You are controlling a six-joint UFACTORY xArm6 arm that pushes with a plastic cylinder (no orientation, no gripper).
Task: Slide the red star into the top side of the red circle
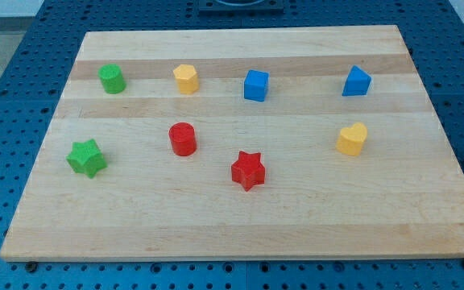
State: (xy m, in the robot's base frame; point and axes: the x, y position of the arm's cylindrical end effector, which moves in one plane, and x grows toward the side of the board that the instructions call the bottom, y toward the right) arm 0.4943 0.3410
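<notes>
Pale wooden board [240, 229], visible grain bands, is laid on a blue perforated desk [22, 97]; a strip of light floor is seen at the view's top corners.

Rod tip is partly seen at the view's right edge, to the right of all blocks. No gripper is fitted per rig, so nothing is held.

Red star block [248, 170] is placed at lower centre, apart from the red cylindrical circle block [183, 138], which lies to its upper left.

Top row, left to right: green cylinder-like block [112, 79], yellow block [186, 79], blue cube [256, 85], blue wedge-like block [357, 81]. Green star block [86, 158] is noted at far left, yellow heart-like block [352, 138] at right.
</notes>
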